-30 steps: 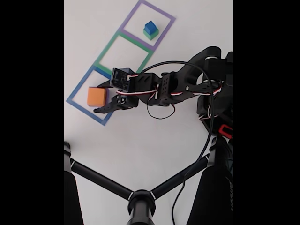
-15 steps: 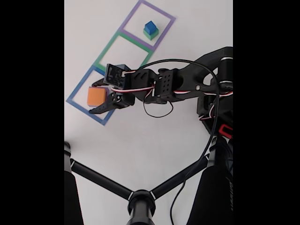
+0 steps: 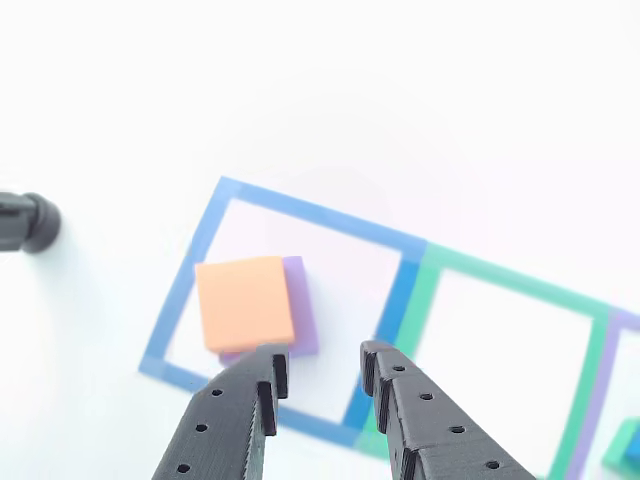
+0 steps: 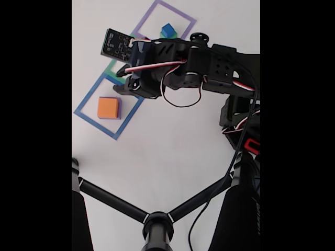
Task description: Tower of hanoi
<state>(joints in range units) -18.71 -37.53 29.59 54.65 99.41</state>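
An orange block (image 3: 245, 303) lies on a purple slab (image 3: 303, 310) inside the blue square outline (image 3: 300, 214); the fixed view shows the same orange block (image 4: 108, 107) with a purple edge (image 4: 120, 108) beside it. A blue cube (image 4: 167, 29) sits on a green block (image 4: 165, 36) in the purple outline, partly behind the arm. My gripper (image 3: 322, 362) hangs above the blue outline's near side, open, with nothing between its fingers. From the fixed view the gripper (image 4: 122, 88) is raised above the border between the blue and green outlines.
A green square outline (image 3: 500, 282) adjoins the blue one, and a purple outline (image 4: 157, 5) follows it. A black three-legged stand (image 4: 157, 225) spans the lower table. A black knob (image 3: 30, 222) sits left of the blue outline. Cables loop under the arm (image 4: 180, 112).
The arm has risen and drawn back from the orange block toward the green outline. The orange block stays on the purple slab.
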